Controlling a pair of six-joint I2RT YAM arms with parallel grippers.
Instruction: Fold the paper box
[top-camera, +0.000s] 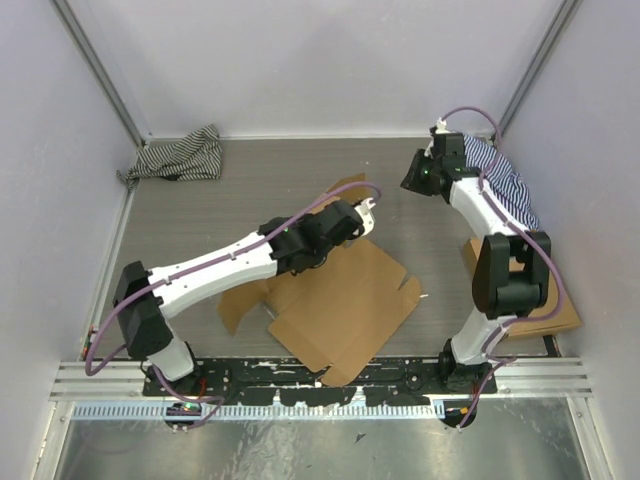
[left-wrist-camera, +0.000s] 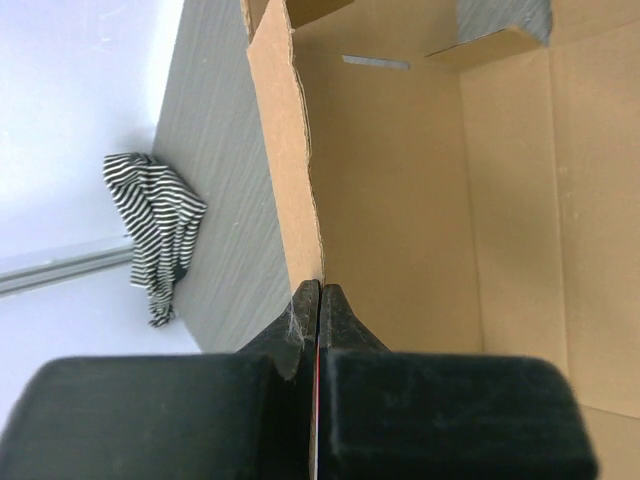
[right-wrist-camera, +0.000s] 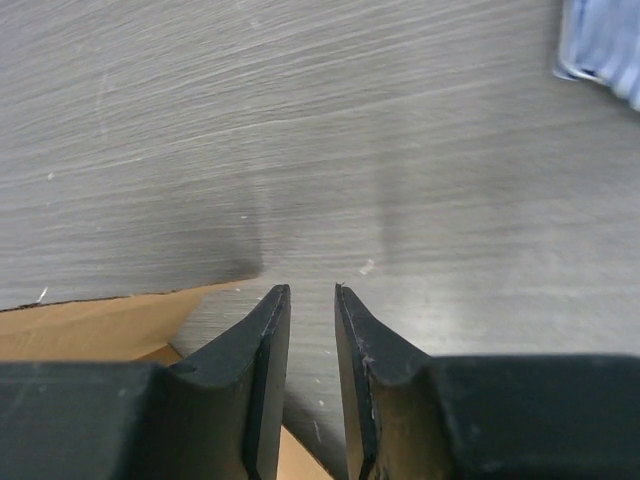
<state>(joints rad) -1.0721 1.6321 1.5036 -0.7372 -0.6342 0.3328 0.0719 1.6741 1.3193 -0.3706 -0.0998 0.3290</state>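
Cloth, black/white striped, bunched in the back-left corner of the table. Left gripper clenched on the edge of a raised flap of the paper box; the sheet lies mostly flat mid-table, just ahead of the arm bases. Right gripper grasps nothing, jaws a narrow gap apart, hovering over bare table near the sheet's far edge; blue striped cloth and a second cardboard box sit at far right.

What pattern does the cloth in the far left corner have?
The cloth has black and white stripes, clearest in the left wrist view.
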